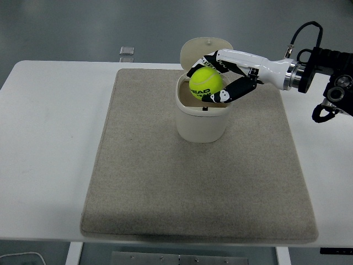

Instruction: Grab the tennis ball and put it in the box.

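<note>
Fingers of the right hand are curling around the tennis ball — round, lacking any long axis — holding it directly above the box's open mouth.

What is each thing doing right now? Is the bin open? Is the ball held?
Ball: held in the right hand, over the box's opening, not let go yet.
Right hand: fingers curled around the ball.
Box: upright on the mat, open.
Lid: flipped up at the back.
Mat: lying flat on the table.
</note>
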Available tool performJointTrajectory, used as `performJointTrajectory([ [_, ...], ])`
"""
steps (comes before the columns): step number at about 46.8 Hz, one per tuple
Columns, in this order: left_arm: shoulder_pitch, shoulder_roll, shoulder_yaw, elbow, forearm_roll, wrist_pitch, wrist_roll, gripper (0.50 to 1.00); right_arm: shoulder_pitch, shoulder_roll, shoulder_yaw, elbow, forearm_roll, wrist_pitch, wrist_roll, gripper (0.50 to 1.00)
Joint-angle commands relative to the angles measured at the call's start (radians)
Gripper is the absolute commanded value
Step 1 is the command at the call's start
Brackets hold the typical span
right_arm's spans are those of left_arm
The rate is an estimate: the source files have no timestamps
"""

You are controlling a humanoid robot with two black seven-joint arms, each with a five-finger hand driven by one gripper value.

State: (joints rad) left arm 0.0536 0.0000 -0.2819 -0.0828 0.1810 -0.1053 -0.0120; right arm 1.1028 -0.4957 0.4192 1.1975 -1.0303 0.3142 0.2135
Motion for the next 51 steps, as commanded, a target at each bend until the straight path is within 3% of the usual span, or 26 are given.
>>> performJointTrajectory([
  [1, 0.000, 0.000, 0.000, 0.000, 0.000, -0.001, 0.001, 0.992, -0.009, 0.000, 0.000, -0.003, -0.001, -0.012, 0.000, 0.707],
  [11, 0.000, 0.000, 0.000, 0.000, 0.000, -0.001, 0.000, 0.992, -0.015, 0.000, -0.014, -0.003, -0.002, -0.014, 0.000, 0.827],
  [16, 0.000, 0.000, 0.000, 0.000, 0.000, -0.001, 0.000, 0.992, -0.015, 0.002, -0.019, -0.003, 0.001, -0.012, 0.000, 0.852],
  [36, 0.000, 0.000, 0.001, 0.000, 0.000, -0.001, 0.000, 0.992, -0.018, -0.017, -0.010, 0.016, 0.010, 0.003, 0.003, 0.858],
  [51, 0.000, 0.000, 0.000, 0.000, 0.000, -0.001, 0.000, 0.992, -0.021, -0.164, -0.004, 0.047, 0.300, 0.161, -0.023, 0.858],
])
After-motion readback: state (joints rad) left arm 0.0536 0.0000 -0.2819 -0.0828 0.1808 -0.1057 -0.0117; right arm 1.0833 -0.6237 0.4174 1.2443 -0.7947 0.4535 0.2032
